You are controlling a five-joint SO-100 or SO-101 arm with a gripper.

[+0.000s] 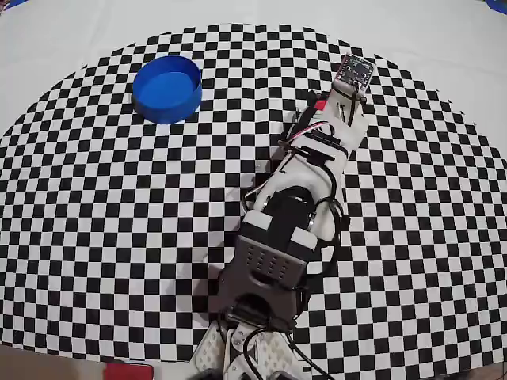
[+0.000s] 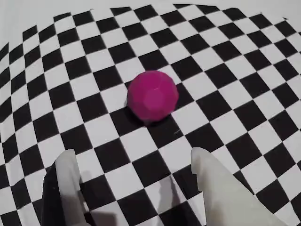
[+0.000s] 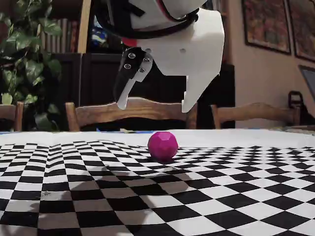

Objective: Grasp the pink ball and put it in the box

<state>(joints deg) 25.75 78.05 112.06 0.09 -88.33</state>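
Note:
The pink ball (image 2: 152,95) is a small magenta sphere resting on the checkered cloth. In the wrist view it lies ahead of my open gripper (image 2: 135,157), clear of both white fingers. In the fixed view the gripper (image 3: 153,107) hangs above the ball (image 3: 162,145) with nothing between its fingers. The box (image 1: 167,87), a round blue tub, stands at the upper left of the overhead view, far from the gripper. In that view my arm (image 1: 301,182) covers the ball.
The black-and-white checkered cloth (image 1: 95,237) covers the table, with plain white beyond its curved edge. Wooden chairs (image 3: 133,110) and a potted plant (image 3: 22,64) stand behind the table in the fixed view.

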